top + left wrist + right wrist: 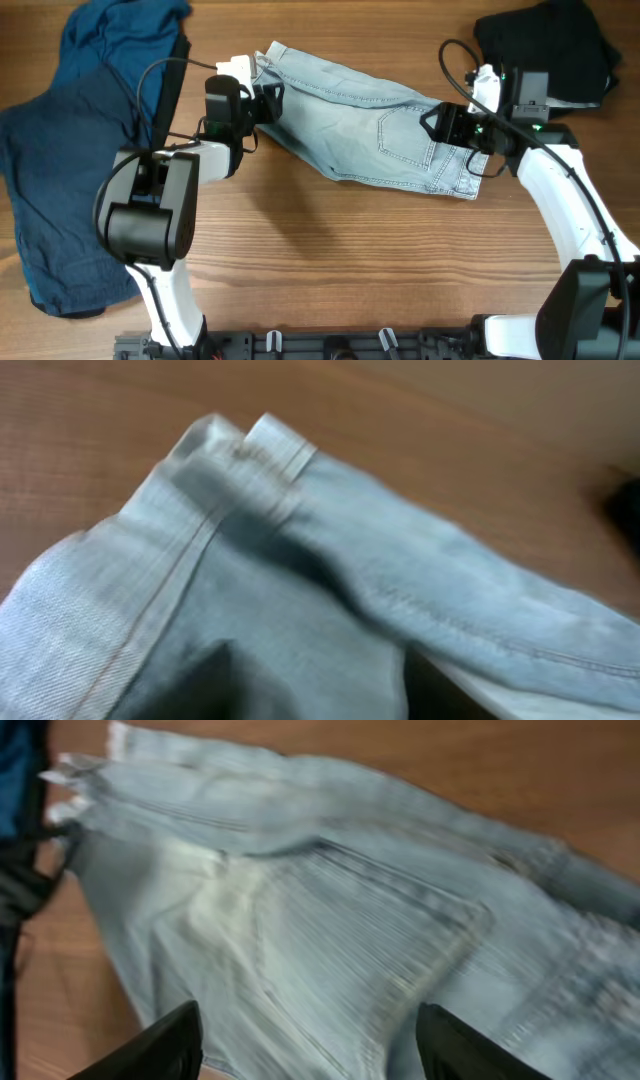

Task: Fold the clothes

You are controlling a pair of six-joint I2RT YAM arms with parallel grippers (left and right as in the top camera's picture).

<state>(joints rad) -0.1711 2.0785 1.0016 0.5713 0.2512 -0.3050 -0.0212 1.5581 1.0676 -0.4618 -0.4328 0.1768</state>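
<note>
Pale blue denim shorts lie spread across the middle of the table, back pocket up. My left gripper is at their left end by the leg hems. In the left wrist view the denim fills the lower part of the picture and drapes between the gripper's dark fingers, which are mostly hidden. My right gripper is over the right part of the shorts. In the right wrist view its fingers stand wide apart, the gripper open over the pocket area of the denim.
A large dark blue garment covers the table's left side and reaches the left edge. A black garment lies bunched at the back right, just behind my right arm. Bare wood lies in front of the shorts.
</note>
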